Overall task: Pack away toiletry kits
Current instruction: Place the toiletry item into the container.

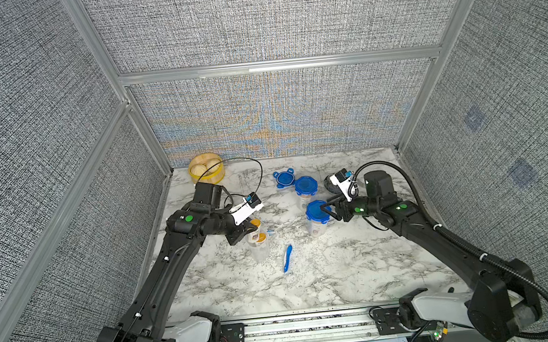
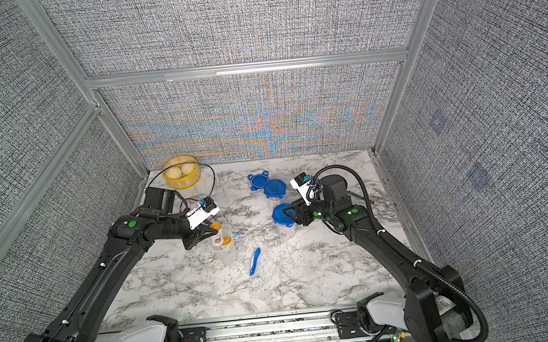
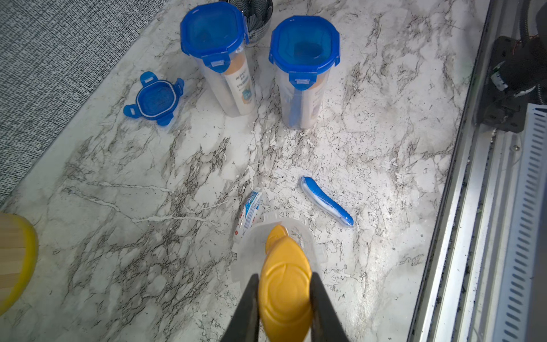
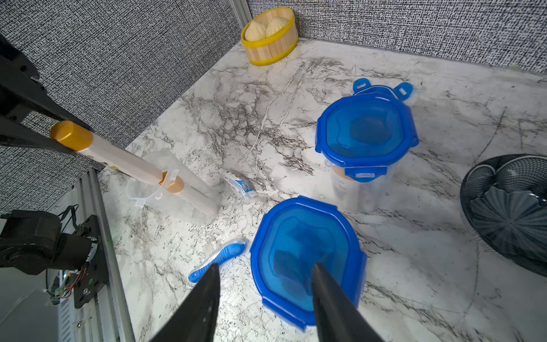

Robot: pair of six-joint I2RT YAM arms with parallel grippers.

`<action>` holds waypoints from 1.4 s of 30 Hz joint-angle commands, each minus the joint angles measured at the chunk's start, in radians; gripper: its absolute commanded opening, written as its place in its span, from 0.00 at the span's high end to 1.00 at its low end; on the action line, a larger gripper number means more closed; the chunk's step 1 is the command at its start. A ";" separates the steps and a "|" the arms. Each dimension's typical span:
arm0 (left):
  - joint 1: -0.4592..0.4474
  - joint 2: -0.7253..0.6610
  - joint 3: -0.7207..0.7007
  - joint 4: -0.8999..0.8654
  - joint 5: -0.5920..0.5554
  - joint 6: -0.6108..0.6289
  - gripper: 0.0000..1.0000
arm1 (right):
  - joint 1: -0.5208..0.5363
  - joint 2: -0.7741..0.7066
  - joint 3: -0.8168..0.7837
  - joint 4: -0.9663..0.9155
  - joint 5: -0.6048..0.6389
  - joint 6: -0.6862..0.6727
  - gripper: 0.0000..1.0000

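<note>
Bottle (image 1: 254,233), orange-capped, hangs by its cap in the left hand (image 1: 251,227) in both top views, foot at the mouth of the open cup (image 1: 260,250), where another bottle (image 1: 262,237) stands. Left wrist view: jaws narrow, clamped on the cap; the toothpaste tube (image 3: 250,211) lies on the bench (image 3: 148,192) just beside the cup, so a shove could topple it. Right wrist view: bottle slanted, may snag the rim; right hand (image 4: 266,266) half-wide, empty, over 1 lidded cup (image 4: 305,257).

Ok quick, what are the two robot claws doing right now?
Left gripper: shut on the orange-capped bottle.
Right gripper: open, empty, by a clipped-on blue lid.
</note>
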 commanded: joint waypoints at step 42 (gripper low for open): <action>0.078 0.096 -0.013 0.142 0.089 -0.237 1.00 | -0.043 0.034 0.000 0.001 -0.037 0.012 0.48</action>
